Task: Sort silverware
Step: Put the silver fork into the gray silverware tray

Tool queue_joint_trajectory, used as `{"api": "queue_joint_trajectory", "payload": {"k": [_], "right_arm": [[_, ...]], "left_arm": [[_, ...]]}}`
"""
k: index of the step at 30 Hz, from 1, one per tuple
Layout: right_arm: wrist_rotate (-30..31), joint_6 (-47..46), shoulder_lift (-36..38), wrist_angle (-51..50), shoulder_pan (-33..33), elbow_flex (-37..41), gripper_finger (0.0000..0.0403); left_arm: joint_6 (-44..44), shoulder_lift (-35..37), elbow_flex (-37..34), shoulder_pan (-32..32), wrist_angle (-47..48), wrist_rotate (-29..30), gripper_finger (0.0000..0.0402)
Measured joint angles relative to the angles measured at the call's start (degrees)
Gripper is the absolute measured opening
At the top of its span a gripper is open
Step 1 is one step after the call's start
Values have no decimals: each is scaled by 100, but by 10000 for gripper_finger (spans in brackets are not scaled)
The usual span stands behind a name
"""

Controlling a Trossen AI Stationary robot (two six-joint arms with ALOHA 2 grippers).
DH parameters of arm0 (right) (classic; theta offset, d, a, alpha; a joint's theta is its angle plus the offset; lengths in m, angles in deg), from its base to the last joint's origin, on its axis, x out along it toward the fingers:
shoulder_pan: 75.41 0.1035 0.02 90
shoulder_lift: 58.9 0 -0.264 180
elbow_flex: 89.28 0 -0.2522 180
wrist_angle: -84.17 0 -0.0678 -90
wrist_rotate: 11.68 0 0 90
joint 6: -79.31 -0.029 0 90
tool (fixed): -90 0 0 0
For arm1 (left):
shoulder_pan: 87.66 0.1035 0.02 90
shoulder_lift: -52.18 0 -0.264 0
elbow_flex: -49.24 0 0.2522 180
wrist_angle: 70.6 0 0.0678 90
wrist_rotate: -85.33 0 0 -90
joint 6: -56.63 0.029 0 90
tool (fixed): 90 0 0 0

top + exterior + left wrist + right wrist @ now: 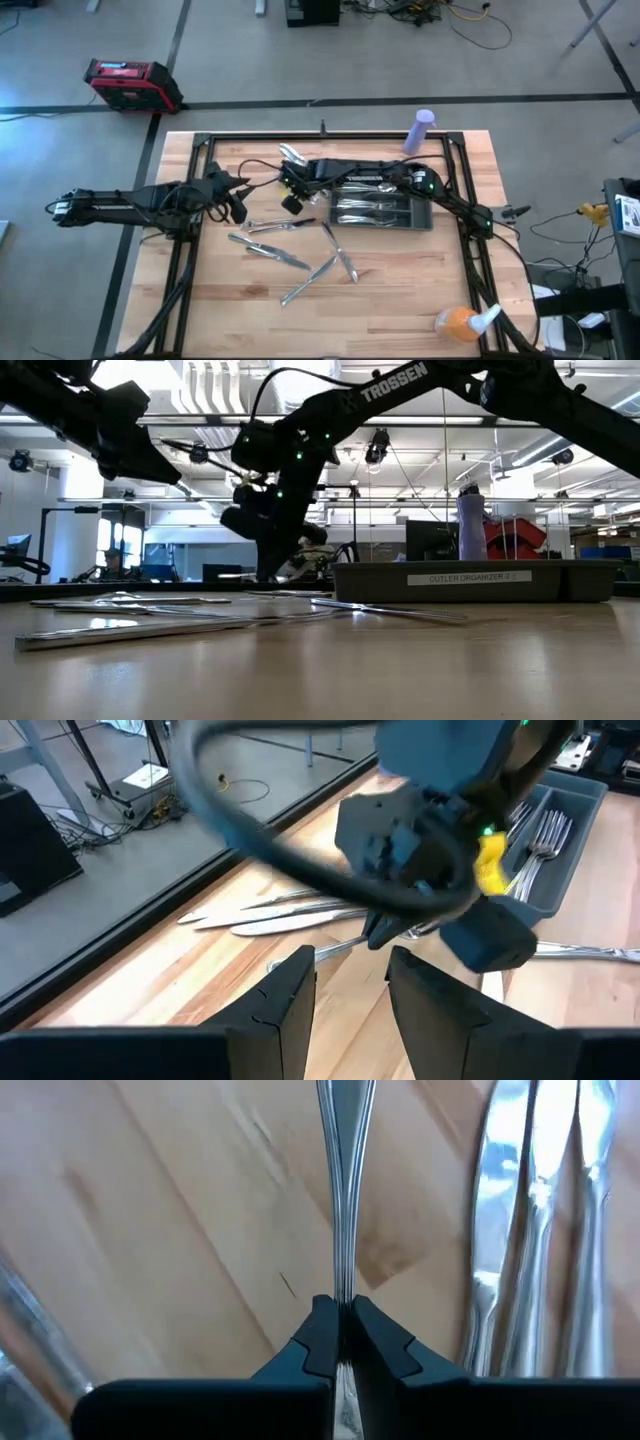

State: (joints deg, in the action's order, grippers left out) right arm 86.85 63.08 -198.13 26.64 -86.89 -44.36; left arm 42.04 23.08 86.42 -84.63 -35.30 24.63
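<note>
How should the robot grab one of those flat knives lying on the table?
Best at the slim handle, coming straight down from above with the jaws across its width: each knife lies flat on the table, so only its narrow sides offer grip. The right gripper already pinches another piece's thin handle that way. The left gripper waits open nearby.

Silverware (290, 240): polished metal, mirror-bright, ribbed lines seen along handle clamped in right wrist view. Bench (400, 290): pale wood planks, smooth, low sheen, grain visible. Tray (380, 210), centre of high view: dark grey matt plastic. Right gripper (343, 1338) fingers (318, 1342): black matt plastic. Left gripper (350, 995) fingers (290, 1000): same matt black.
</note>
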Motion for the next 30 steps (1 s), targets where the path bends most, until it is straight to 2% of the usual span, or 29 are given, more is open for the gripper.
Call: {"api": "queue_joint_trajectory", "payload": {"k": [3,8,12,16,22,30], "right_arm": [[-103,350,83,46,2,0,1],[-648,889,385,-330,-19,-2,0],[-704,1253,665,-964,-20,65,0],[-726,1487,1036,-1159,-20,412,0],[-728,1683,2096,-1031,-45,1547,0],[-706,1791,3974,-906,-160,3848,0]], "left_arm": [[-77,0,-22,0,-2,1,116],[-162,0,-77,0,7,2,116],[-161,-1,-83,-15,-2,-30,116],[-157,-28,-88,-37,-3,-35,116],[-252,-55,-212,-37,-203,-51,116],[-182,-59,-502,-37,-846,-90,116]]}}
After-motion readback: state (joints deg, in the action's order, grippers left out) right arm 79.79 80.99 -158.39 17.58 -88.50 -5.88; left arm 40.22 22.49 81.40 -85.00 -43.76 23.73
